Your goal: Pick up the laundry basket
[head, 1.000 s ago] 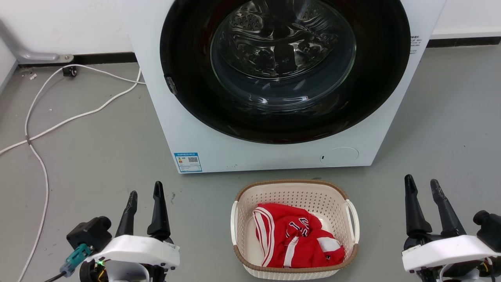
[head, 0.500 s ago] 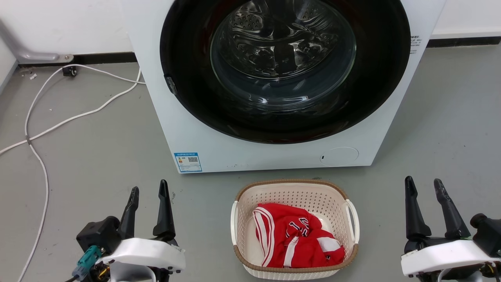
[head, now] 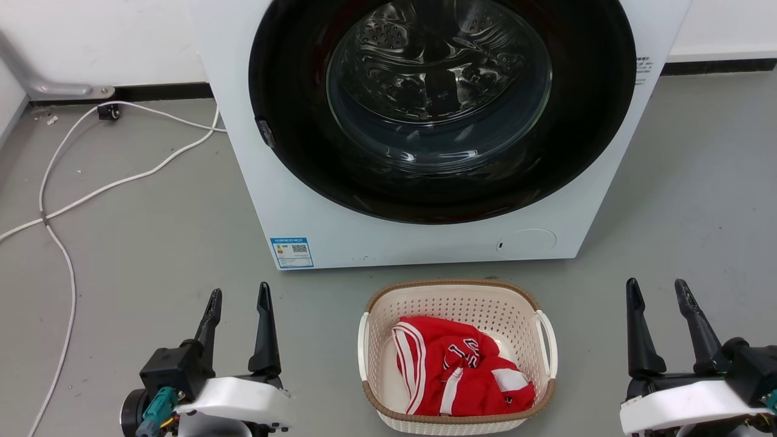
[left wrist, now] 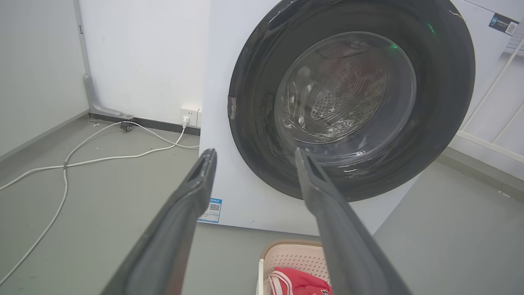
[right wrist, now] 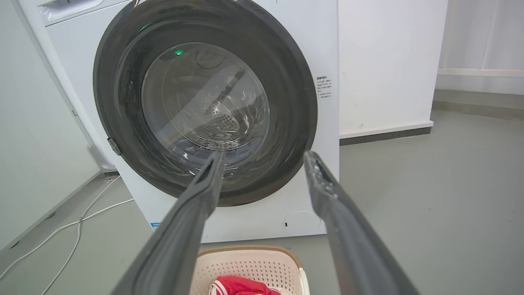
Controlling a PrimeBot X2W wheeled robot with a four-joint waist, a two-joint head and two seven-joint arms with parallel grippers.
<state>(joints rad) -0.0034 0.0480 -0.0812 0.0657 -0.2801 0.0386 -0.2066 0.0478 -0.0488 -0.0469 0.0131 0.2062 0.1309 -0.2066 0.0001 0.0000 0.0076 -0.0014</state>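
Sitting on the floor (head: 152, 230) just in front of the washer (head: 303, 200), the basket (head: 452, 283) lies between the two grippers, with a red garment (head: 461, 370) heaped inside it. From the left gripper (head: 239, 290) it lies to the right, and from the right gripper (head: 656, 283) to the left. Each is well apart from it, and the right looks slightly nearer. The white handles run along the basket's sides, the left handle (head: 362, 346) facing the left gripper and the right handle (head: 549, 343) facing the right one. I cannot tell for sure which way its long axis runs. Both grippers point toward the washer with fingers spread, holding and touching nothing. A two-arm lift seems likely, so each gripper would need to swing inward and drop to its own handle.
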